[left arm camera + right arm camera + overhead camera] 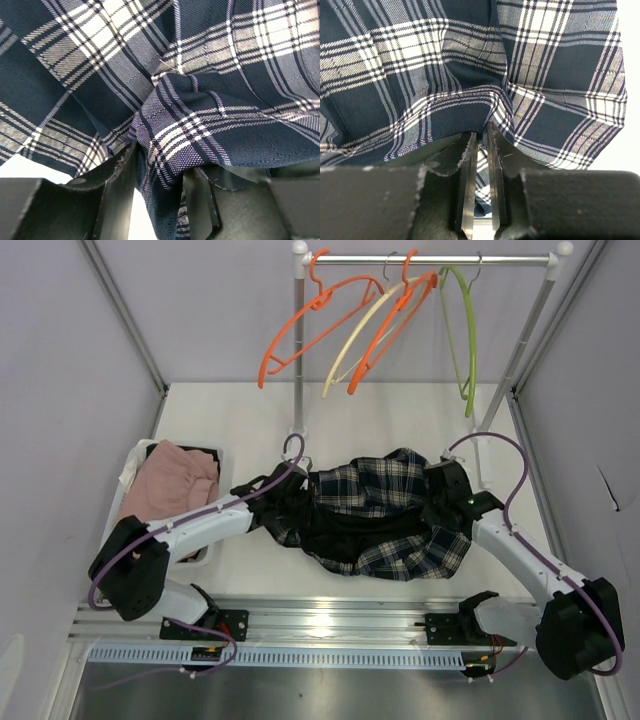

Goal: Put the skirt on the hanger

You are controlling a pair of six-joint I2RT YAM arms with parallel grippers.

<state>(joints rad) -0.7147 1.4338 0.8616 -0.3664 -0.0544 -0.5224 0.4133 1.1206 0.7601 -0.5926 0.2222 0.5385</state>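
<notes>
The dark navy and white plaid skirt [375,505] lies crumpled on the white table between my two arms. My left gripper [285,495] is at its left edge. In the left wrist view its jaws [160,175] stand apart, and a fold of the skirt [200,75] hangs loosely between them with table showing beside it. My right gripper [445,490] is at the skirt's right edge. Its fingers [482,145] are parted by a narrow slit, with skirt cloth [420,60] lying in and above it. Several hangers hang on the rail: orange [315,325], cream [360,340], a second orange [395,325] and green [465,330].
A white basket [135,465] with pink clothing [175,485] stands at the left of the table beside my left arm. The clothes rail [430,259] spans the back on two posts [297,350]. Grey walls close in both sides.
</notes>
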